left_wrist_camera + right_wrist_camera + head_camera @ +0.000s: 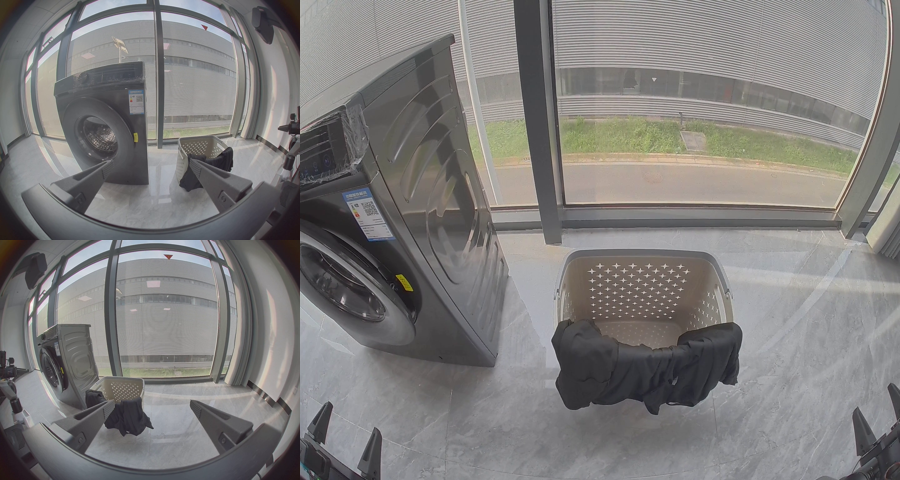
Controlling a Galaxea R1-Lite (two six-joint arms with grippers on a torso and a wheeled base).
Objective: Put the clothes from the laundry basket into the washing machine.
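A beige laundry basket (644,284) stands on the floor by the window, with a black garment (644,372) draped over its near rim. The dark grey washing machine (419,206) stands to its left, round drum opening (97,137) facing forward. My left gripper (345,440) is low at the front left, open and holding nothing. My right gripper (878,415) is low at the front right, also open and empty. From the left wrist the basket (200,147) and garment (223,161) lie beyond the open left gripper (151,165). The right gripper (151,407) frames the garment (128,418) and basket (122,390).
A floor-to-ceiling window with a dark pillar (537,119) runs behind the basket and machine. Bare marble floor (506,412) stretches between my grippers and the basket. White curtains (237,343) hang at the far right.
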